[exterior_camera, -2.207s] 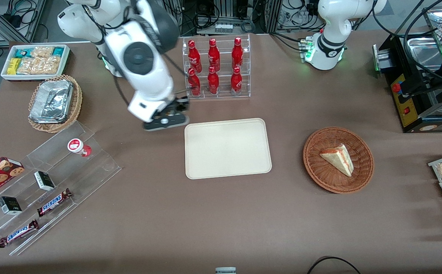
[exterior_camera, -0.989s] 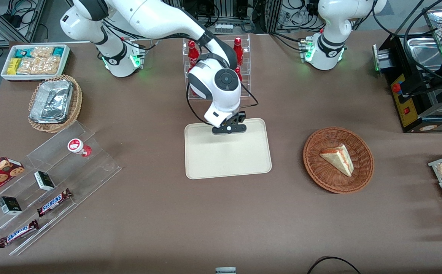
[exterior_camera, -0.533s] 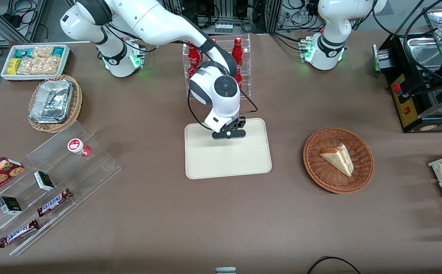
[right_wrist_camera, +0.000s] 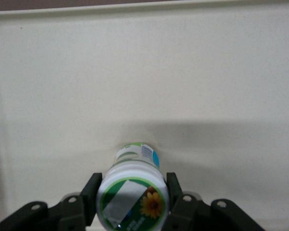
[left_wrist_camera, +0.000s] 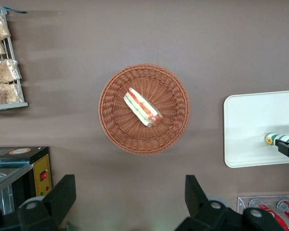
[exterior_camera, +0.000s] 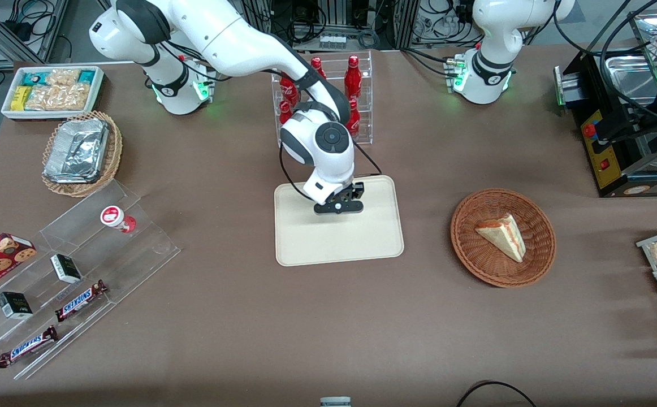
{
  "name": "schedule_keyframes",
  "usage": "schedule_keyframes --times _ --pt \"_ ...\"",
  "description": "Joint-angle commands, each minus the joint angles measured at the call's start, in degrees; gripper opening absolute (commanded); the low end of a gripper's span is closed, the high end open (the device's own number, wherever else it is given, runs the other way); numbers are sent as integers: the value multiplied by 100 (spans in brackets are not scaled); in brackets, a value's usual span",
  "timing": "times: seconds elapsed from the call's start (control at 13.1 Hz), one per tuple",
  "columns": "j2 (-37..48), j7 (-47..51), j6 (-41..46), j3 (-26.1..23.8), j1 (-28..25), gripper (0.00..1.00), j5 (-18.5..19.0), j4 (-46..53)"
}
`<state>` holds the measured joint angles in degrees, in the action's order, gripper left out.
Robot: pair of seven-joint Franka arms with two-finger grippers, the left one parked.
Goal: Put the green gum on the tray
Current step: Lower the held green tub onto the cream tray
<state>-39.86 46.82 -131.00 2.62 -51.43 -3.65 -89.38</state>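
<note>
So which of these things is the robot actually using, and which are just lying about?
In use:
- green gum, gripped by the gripper
- tray beneath it

Lying about:
- red-lidded bottle
- cola bottles
- wicker basket with sandwich
- Snickers bars

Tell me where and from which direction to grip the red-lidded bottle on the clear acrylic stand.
Grip the red-lidded bottle across its cylindrical body just under the lid, probably coming straight down from above: it appears to stand upright on the clear acrylic stand with open space around it. The gripper is busy for now, shut on the green gum over the tray.
</note>
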Motion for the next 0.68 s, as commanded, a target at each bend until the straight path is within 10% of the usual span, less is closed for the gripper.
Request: schedule_keyframes --times 0.0,0.23,0.46,0.61 --pt "-145 -59 -40 20 19 0 -39 211" --pt "-180 -50 -40 28 19 0 -39 211" --pt "-189 -42 -40 28 28 63 -39 211" --pt "-180 -33 -40 28 54 83 -48 211"
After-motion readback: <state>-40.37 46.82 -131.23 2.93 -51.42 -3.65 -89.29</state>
